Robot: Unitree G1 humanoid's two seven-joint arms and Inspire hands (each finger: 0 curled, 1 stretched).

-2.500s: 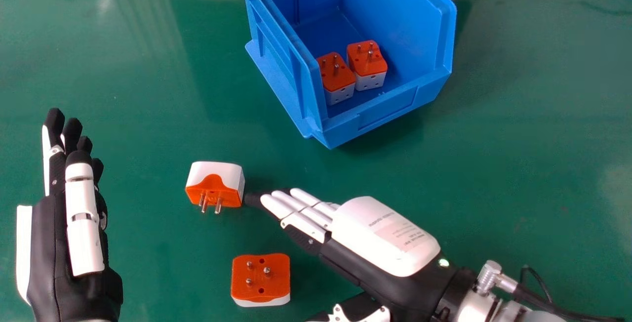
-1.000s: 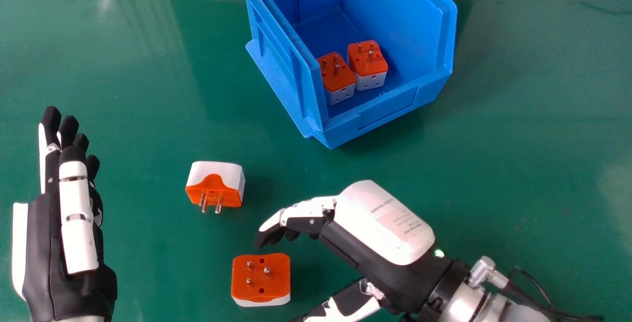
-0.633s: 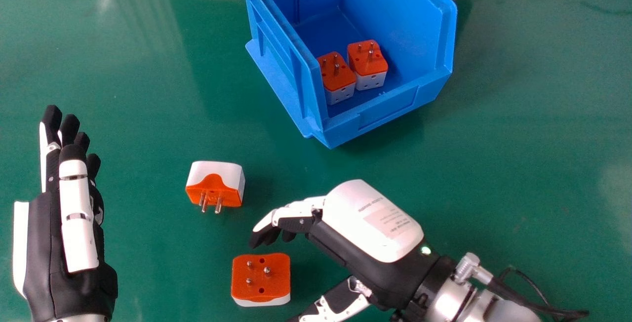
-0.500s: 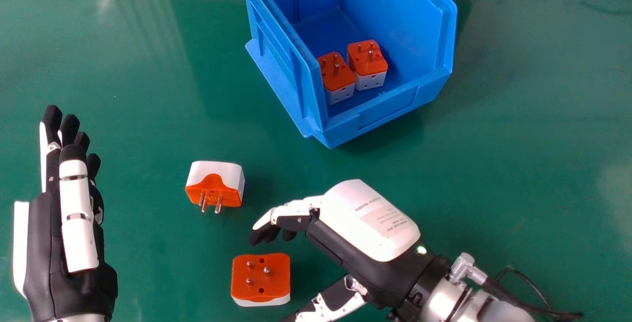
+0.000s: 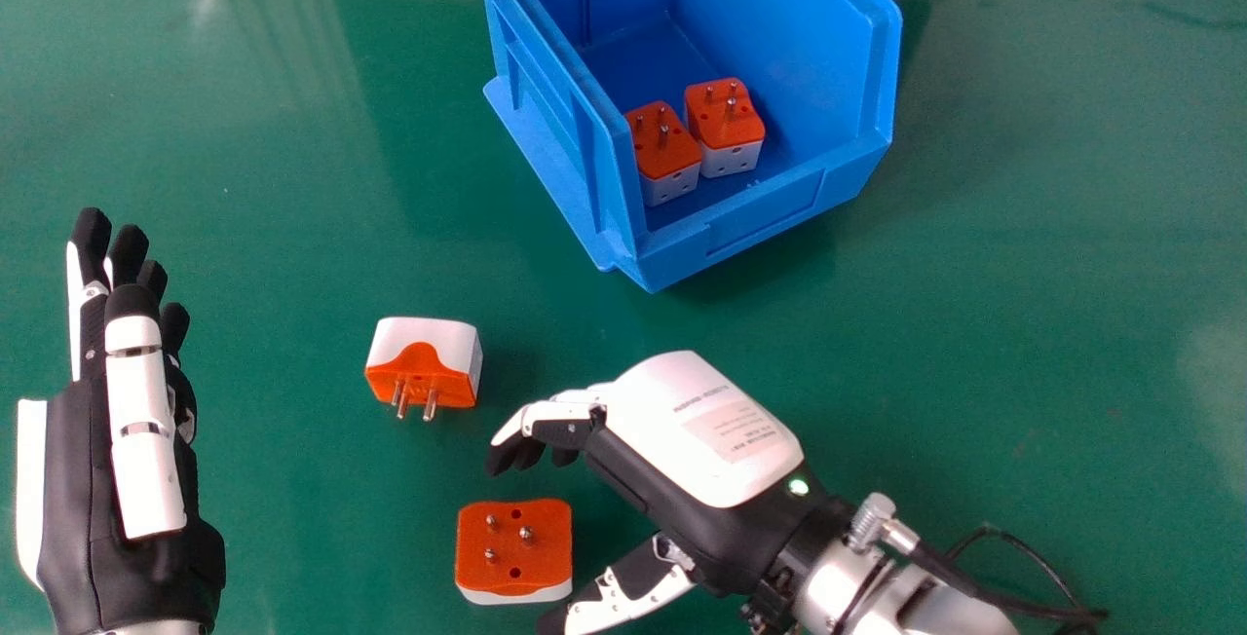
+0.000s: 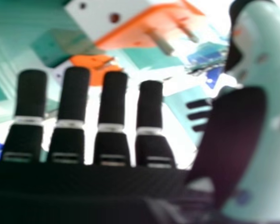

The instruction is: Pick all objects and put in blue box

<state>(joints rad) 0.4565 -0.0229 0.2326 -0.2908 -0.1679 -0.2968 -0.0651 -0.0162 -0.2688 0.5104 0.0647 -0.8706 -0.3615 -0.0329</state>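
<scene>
Orange-topped adapter [image 5: 514,547]: head view, on the tabletop [image 5: 292,304], near my right hand [image 5: 701,430], its fingers bent but open; I should centre it before closing.
Left hand [image 5: 146,450]: fingers straight.
Blue box [image 5: 760,218]: farther ahead.
Fingers [image 6: 74,98]: right hand view, open, short of an adapter [image 6: 140,30].

In the head view, the top edge cuts off the blue box [image 5: 770,221], whose side wall hides part of one plug adapter [image 5: 666,143]. The bottom edge crops the left hand's [image 5: 78,489] wrist and the right forearm [image 5: 901,606]. In the right hand view, the nearest adapter [image 6: 135,23] is blurred and cropped.
</scene>
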